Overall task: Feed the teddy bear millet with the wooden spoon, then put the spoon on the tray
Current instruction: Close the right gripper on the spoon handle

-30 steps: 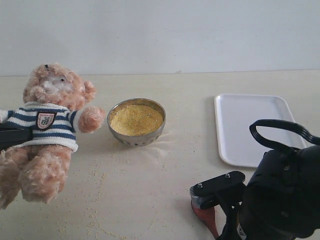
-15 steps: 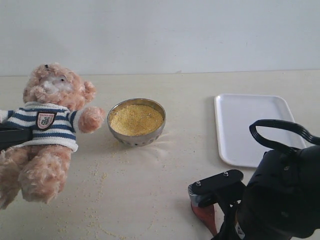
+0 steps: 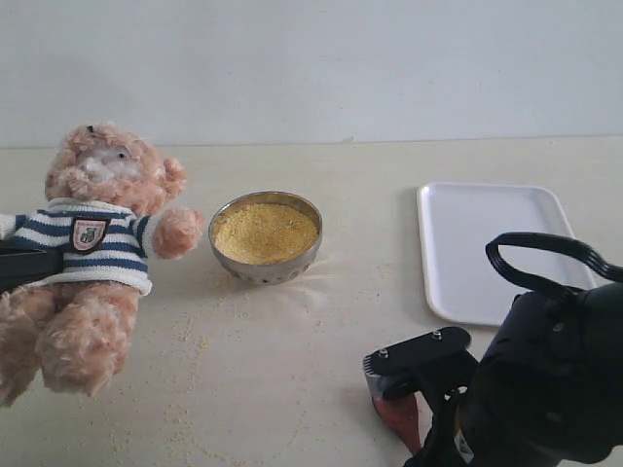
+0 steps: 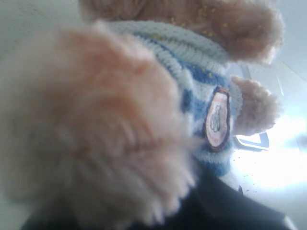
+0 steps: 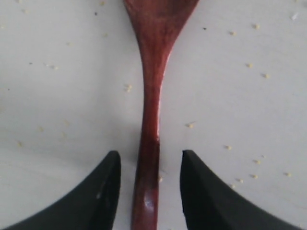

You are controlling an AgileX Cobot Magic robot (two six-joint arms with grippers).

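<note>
The teddy bear in its striped sweater leans upright at the left, and my left gripper is shut on its side. In the left wrist view the bear's fur and shield badge fill the frame and hide the jaws. The metal bowl of millet stands beside the bear's paw. The wooden spoon lies flat on the table. My right gripper is open, with a gap on each side of the spoon's handle. The white tray is at the right and holds nothing.
Stray millet grains are scattered over the table in front of the bear and the bowl. The bulky right arm fills the lower right corner and overlaps the tray's near edge. A pale wall closes off the back.
My right gripper has edged slightly left over the spoon. The bear, the bowl and the left arm have not moved.
</note>
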